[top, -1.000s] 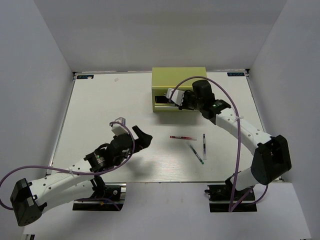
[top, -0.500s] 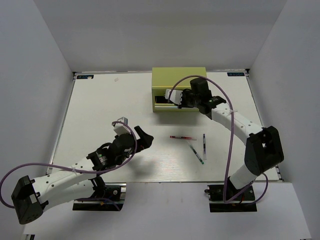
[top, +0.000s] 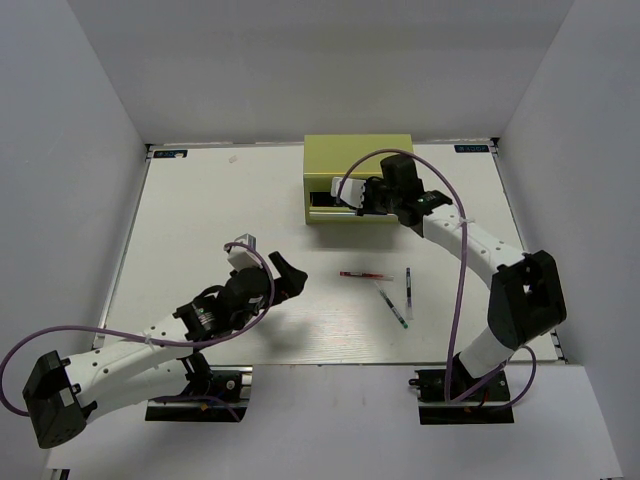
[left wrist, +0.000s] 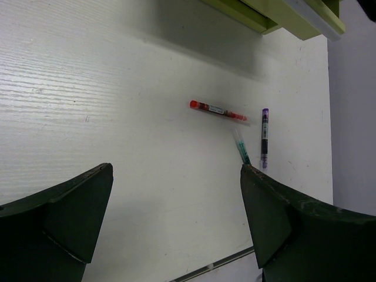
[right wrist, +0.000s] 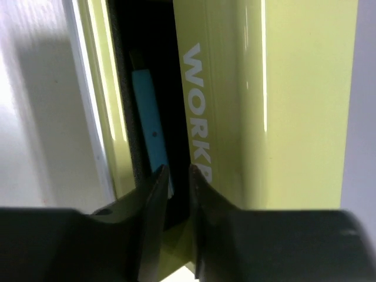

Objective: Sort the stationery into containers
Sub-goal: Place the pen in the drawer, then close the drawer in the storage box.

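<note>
The yellow-green tool chest stands at the back of the table with a front drawer pulled out. My right gripper is at that drawer. In the right wrist view its jaws stand a narrow gap apart with only dark drawer between them. A light blue pen lies in the drawer, its near end behind the left fingertip. A red pen, a dark green pen and a dark purple pen lie on the table. My left gripper hovers wide open, left of them.
White walls close in the table on three sides. In the left wrist view the red pen, green pen and dark purple pen lie ahead of the open gripper, with the chest's lower edge at the top.
The right arm has swung its elbow inward while its gripper stayed at the drawer, jaws closing very slightly. The left arm has hardly moved.
</note>
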`<state>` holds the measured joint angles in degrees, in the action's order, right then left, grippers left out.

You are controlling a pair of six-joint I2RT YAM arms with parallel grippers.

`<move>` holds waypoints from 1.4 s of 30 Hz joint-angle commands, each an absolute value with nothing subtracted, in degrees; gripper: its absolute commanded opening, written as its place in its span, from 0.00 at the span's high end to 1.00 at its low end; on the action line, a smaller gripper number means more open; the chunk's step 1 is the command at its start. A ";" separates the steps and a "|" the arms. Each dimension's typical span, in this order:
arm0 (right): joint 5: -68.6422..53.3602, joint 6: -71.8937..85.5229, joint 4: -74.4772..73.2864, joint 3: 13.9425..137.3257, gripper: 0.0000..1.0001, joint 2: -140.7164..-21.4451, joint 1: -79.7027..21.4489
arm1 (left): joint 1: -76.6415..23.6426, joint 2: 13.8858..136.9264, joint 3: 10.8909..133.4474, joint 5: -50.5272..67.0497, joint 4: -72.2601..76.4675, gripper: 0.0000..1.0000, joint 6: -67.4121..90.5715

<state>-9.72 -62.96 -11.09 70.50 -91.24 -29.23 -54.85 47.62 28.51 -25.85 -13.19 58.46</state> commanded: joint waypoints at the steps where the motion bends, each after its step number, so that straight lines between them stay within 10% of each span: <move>1: -14.65 -60.38 -13.78 74.79 0.86 -88.24 -28.57 | -54.67 47.81 28.83 -25.05 -12.13 0.01 57.74; 3: -20.37 -60.81 -21.30 76.72 1.00 -88.24 -28.04 | -54.67 47.81 28.83 -25.05 -12.13 0.01 57.74; 13: -34.99 -78.14 -46.49 84.36 1.00 -96.40 -27.95 | -54.67 47.81 28.83 -25.05 -12.13 0.01 57.22; 24: -7.78 -59.25 -18.49 78.93 1.00 -100.63 -30.41 | -54.67 49.56 28.30 -25.05 -9.76 0.01 57.22; 42: 2.20 -54.76 -9.93 79.63 1.00 -102.75 -29.71 | -53.53 65.38 29.61 -22.86 19.67 0.01 59.50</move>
